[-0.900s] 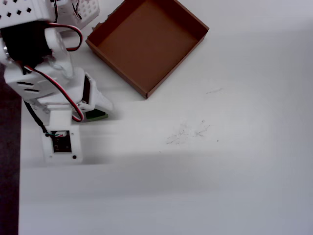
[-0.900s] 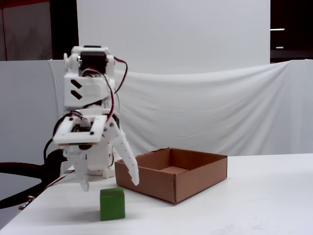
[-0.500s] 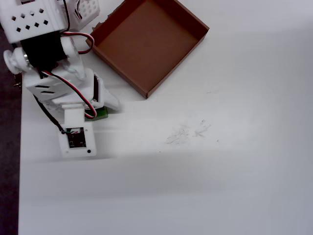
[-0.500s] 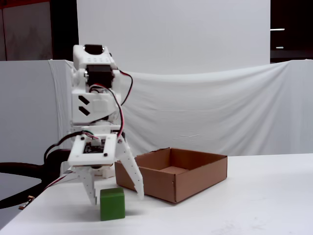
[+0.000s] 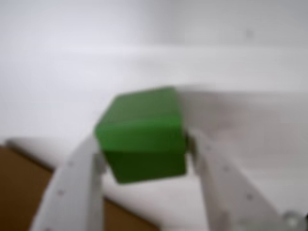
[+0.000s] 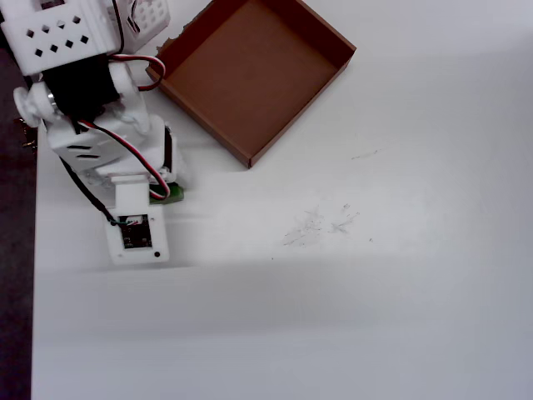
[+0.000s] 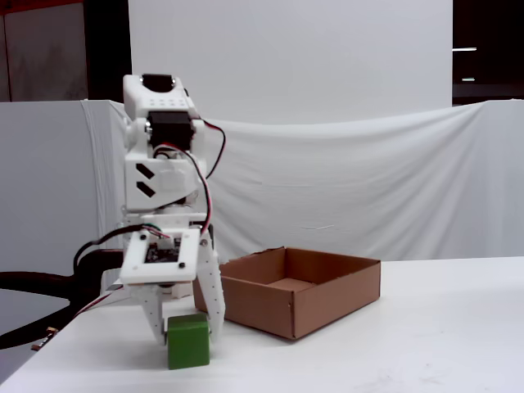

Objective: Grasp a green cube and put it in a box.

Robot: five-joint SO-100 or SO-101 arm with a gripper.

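- the white two-finger gripper [image 5: 144,156] is closed onto the green cube [image 5: 142,139]: in the wrist view the two white fingers [image 5: 79,187] press against the cube's left and right sides, jaws only as far apart as the cube is wide.
- the wrist view is blurred, but the cube shows a bright green top and a darker front face, sitting slightly tilted between the fingertips.
- in the fixed view the green cube [image 7: 188,341] is at the very bottom of the arm, between the finger tips of the gripper [image 7: 187,332]; whether its underside touches the white table [image 7: 393,344] or hangs just above it cannot be told.
- in the overhead view only a small green sliver of the cube [image 6: 172,195] peeks out beside the arm's wrist camera housing [image 6: 136,233]; the gripper itself is hidden under the arm there.
- the brown cardboard box [image 6: 250,75] sits at the top of the overhead view, empty, with low walls, turned cornerwise to the picture's edges; the cube is outside it, near its lower-left wall but apart from it.
- in the fixed view the box [image 7: 299,291] stands just right of the gripper and cube.
- a white cloth backdrop [image 7: 344,180] hangs behind the table.
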